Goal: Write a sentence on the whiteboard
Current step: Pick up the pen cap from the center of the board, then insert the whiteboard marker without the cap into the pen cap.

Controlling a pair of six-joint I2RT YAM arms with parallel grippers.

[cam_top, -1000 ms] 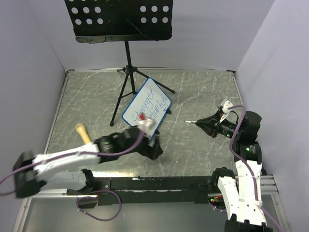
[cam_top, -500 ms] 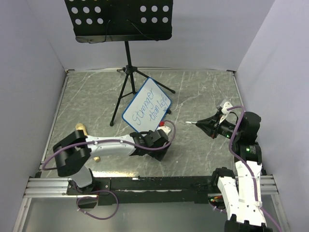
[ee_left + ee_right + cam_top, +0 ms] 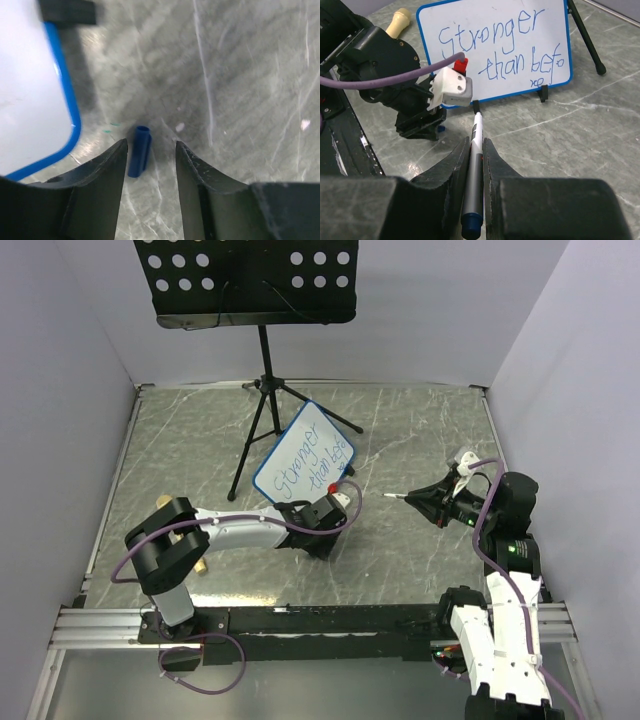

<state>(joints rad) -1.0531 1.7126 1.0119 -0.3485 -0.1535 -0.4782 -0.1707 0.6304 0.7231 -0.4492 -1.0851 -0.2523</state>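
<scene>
Where the grey marbled table (image 3: 420,430) meets the tripod of the music stand (image 3: 262,390), the whiteboard (image 3: 305,462) stands tilted on its small black feet (image 3: 544,92), one blue-framed edge just beside a tripod leg. Its white face carries the sentence (image 3: 495,45), thin blue handwriting in two slanted lines: "Stronger" above, "than befo" below, with two small letters tucked under the end of the second line.

The left gripper (image 3: 150,150) is lowered to the table just off the board's near corner. Its jaws stand parted on either side of a small blue cap (image 3: 139,157), which lies on the table close to one finger with a clear gap to the other. The wrist view shows the board's rounded blue corner close beside that cap.

The right gripper (image 3: 476,142) hovers well apart from the board, facing its written side. Its jaws are closed on a marker (image 3: 475,170) with a white barrel and a blue rear end, the tip pointing at the board's lower edge.

A cream wooden handle (image 3: 397,20) lies on the table beyond the board's far corner, seen from the right wrist.
</scene>
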